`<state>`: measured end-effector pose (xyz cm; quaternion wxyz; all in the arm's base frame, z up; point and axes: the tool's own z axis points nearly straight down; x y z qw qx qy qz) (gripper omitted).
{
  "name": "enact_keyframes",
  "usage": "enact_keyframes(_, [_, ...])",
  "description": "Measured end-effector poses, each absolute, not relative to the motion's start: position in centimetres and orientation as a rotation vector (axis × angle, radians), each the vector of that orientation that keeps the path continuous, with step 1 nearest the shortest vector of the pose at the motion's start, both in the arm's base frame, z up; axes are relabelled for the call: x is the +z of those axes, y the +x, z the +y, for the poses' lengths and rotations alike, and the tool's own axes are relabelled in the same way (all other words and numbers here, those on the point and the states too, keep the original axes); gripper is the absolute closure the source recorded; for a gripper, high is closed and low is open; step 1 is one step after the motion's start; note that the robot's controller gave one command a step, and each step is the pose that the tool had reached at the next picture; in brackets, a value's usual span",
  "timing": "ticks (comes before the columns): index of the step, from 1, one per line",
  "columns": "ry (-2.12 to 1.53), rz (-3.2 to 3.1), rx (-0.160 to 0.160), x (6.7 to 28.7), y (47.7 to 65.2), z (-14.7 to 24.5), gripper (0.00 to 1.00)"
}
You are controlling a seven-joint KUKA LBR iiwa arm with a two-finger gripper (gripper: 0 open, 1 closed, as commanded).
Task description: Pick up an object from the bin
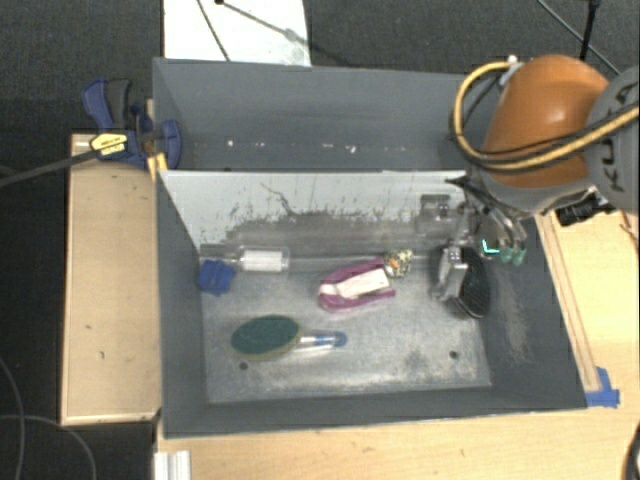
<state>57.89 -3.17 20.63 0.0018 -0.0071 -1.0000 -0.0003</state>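
Observation:
My gripper hangs low at the right side of the bin, close to the right wall. A dark, rounded black thing lies right beside and just below it; whether the gripper touches it I cannot tell. A small gold-and-green trinket sits a little to the gripper's left. Further left lies a purple and pink packet with a white label, tilted on the bin floor.
A green oval brush with a clear, blue-tipped handle lies at the front left. A clear tube with a blue cap rests along the back left. The arm's orange cover and cables overhang the bin's right rear corner.

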Motion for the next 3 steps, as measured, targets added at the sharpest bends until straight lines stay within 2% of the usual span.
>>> enact_keyframes(1, [0.321, -3.122, 0.003, 13.2, 55.1, -14.8, 0.0])
enact_keyframes(2, [0.079, -3.154, 0.001, 8.9, 57.5, -14.9, 0.0])
enact_keyframes(3, [-0.382, -3.135, -0.003, 7.6, 59.0, -14.5, 0.0])
